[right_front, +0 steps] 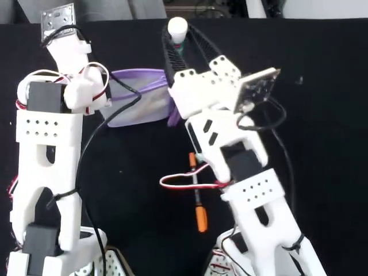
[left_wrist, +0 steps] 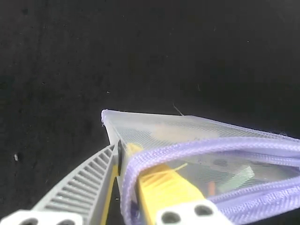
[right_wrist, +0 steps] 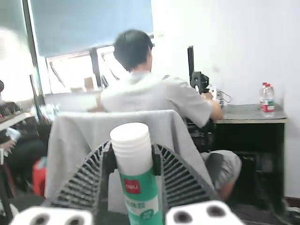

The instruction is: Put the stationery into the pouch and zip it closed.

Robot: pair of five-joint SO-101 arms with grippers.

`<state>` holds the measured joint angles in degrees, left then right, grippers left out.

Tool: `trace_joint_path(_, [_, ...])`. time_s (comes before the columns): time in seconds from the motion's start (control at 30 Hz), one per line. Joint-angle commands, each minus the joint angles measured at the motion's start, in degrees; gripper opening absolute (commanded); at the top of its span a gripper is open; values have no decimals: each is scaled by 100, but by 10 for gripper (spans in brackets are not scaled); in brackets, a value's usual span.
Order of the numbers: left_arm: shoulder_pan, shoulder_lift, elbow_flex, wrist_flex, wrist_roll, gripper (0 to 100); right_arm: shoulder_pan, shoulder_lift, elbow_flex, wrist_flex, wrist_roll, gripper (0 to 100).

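**Holds.** The left pincer is clenched on one lip of the pouch. One finger is inside the mouth and the other outside. In my judgement this grip props the mouth open and steadies the bag for loading. The zip is undone along the length visible.

The right pincer grasps a glue stick by its white cap, upright, with the fingertips on either side of the cap.

**Positions, high view.** The pouch sits at 11 o'clock from the frame's centre, on or just over the black counter; which of the two cannot be told. The left pincer is at its 9 o'clock end.

The glue stick is raised at 1 o'clock of the pouch, off its open end and not yet inside. The right pincer is placed, I judge, to bring it to the mouth.

An orange pen lies loose on the counter at 5 o'clock of the pouch, partly under the right arm and not yet loaded.

**Contents.** Faint shapes show through the mesh. They cannot be identified.

**Markings.** The glue stick carries a green label with a small red patch. Its print is not recorded. No writing can be made out on the pouch or the pen.
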<state>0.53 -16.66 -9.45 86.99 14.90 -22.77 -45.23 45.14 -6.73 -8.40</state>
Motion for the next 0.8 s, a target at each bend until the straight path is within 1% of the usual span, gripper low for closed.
trace_joint_path(0.0, [110, 0, 4, -97, 79, 27, -176, -110, 31, -396, -492, 11])
trace_joint_path(0.1, [110, 0, 22, -176, 79, 27, -431, -101, 40, -369, -642, 11])
trace_joint_path(0.23, [110, 0, 22, -211, 79, 27, -949, 136, 13, -404, -598, 11])
trace_joint_path(0.3, [66, 0, 22, -202, 79, 27, -967, 330, -22, -475, -615, 11])
trace_joint_path(0.47, [13, 9, 66, -211, 88, 27, -958, 1024, 31, -1037, -633, 11])
trace_joint_path(0.6, [-163, -9, 13, -193, 88, 27, -897, 1402, 101, -958, -633, 11])
trace_joint_path(0.77, [-163, -62, 66, -202, 88, 27, -879, 1569, 347, -1029, -615, 11])
